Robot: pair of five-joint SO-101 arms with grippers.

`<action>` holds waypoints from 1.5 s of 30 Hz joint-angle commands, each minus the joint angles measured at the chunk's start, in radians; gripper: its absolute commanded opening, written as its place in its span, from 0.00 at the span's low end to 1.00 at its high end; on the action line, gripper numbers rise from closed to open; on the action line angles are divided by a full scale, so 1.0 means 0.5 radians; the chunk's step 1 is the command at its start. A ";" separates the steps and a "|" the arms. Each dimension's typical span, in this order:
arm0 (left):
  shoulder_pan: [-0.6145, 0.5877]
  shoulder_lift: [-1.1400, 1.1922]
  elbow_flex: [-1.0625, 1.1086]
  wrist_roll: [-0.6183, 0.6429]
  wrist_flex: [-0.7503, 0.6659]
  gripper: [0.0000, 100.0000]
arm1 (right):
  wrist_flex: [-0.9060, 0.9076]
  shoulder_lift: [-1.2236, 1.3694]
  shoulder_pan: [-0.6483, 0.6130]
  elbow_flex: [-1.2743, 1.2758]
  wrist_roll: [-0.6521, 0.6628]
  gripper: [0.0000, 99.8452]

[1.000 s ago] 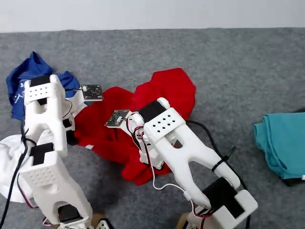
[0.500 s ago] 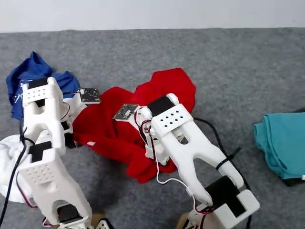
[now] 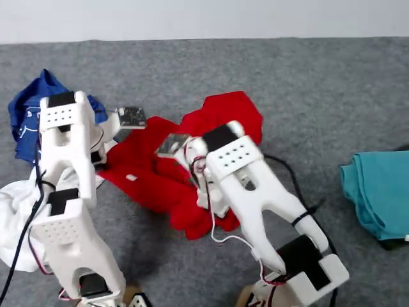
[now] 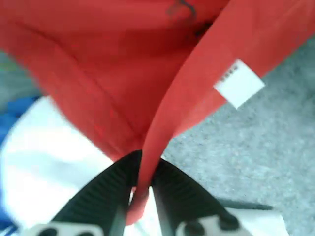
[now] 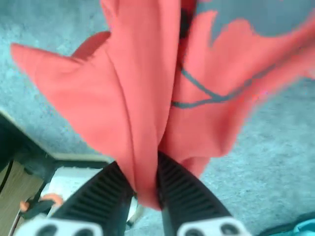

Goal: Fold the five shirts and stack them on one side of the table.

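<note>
L fingers (image 4: 144, 163): nearly closed, pinching a thin hem/edge strip of the red shirt (image 4: 123, 73). The strip runs from between the tips toward the upper right of the frame. A small white tag (image 4: 238, 83) sits on that strip, upper right. Behind, I see white cloth at the left of the frame and grey bench (image 4: 246, 162) at lower right.

R fingers (image 5: 142, 169): narrow gap, clamped on a bunched fold of the same red shirt. Fabric fans out above the tips and covers most of the upper frame. It has a thin dark line print (image 5: 206, 93) right of centre.

From the high view, the red shirt (image 3: 220, 115) is crumpled at the centre of the frame, w/ both arms over it. L arm is at its left edge, R arm over its middle. The tag shows at centre-left, next to the L arm.

Other shirts:
- Blue shirt (image 3: 29, 109): bunched, upper left, partly behind the L arm.
- White shirt (image 3: 13, 211): in a heap, lower left, under the L arm's base section.
- Teal shirt (image 3: 377, 192): folded, right edge of the frame, well apart from the red one. A dark edge shows under it; can't tell what it is.
</note>
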 commanded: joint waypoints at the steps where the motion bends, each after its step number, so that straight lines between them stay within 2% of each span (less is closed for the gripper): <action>1: 0.095 -0.347 -0.084 0.184 0.058 0.00 | 0.078 -0.192 0.127 -0.212 0.021 0.01; 7: 0.298 -0.878 -0.087 0.635 0.046 0.00 | 0.078 -0.483 0.299 -0.298 0.025 0.01; 12: 0.457 -1.261 -0.091 1.040 0.025 0.00 | 0.066 -0.723 0.582 -0.298 0.018 0.01; 22: 0.565 -1.915 -0.091 1.722 -0.285 0.00 | 0.063 -1.250 0.950 -0.571 0.015 0.01; 28: 0.571 -2.305 -0.091 1.734 -0.479 0.00 | 0.060 -1.416 1.158 -0.908 0.025 0.01; 35: 0.571 -2.658 -0.078 1.734 -0.810 0.00 | 0.060 -1.521 1.269 -1.283 0.025 0.01; 45: 0.555 -2.958 -0.002 1.709 -0.690 0.00 | 0.057 -1.594 1.382 -1.697 0.267 0.01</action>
